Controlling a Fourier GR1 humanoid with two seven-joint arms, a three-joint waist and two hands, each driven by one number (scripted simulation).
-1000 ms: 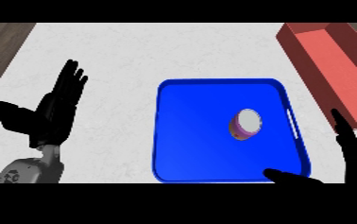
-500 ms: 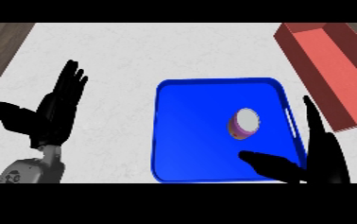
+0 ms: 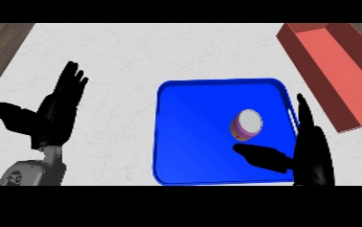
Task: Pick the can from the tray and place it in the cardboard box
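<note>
A small can [image 3: 247, 124] with a pale lid and purple side stands in the right half of a blue tray [image 3: 189, 125]. My right hand [image 3: 308, 149] is open at the tray's lower right corner, fingers straight along the right rim, thumb [image 3: 259, 156] stretched over the tray just below the can without touching it. The reddish cardboard box [image 3: 323, 63] lies at the upper right, beyond the tray. My left hand [image 3: 55, 111] rests open at the left, fingers up.
The pale marbled counter [image 3: 155, 53] spreads around the tray. A dark wooden strip [image 3: 13, 37] shows at the upper left corner.
My right hand has come up from the lower right edge and moved further in over the tray's corner, its thumb nearer the can. The can, tray and left hand have stayed put.
</note>
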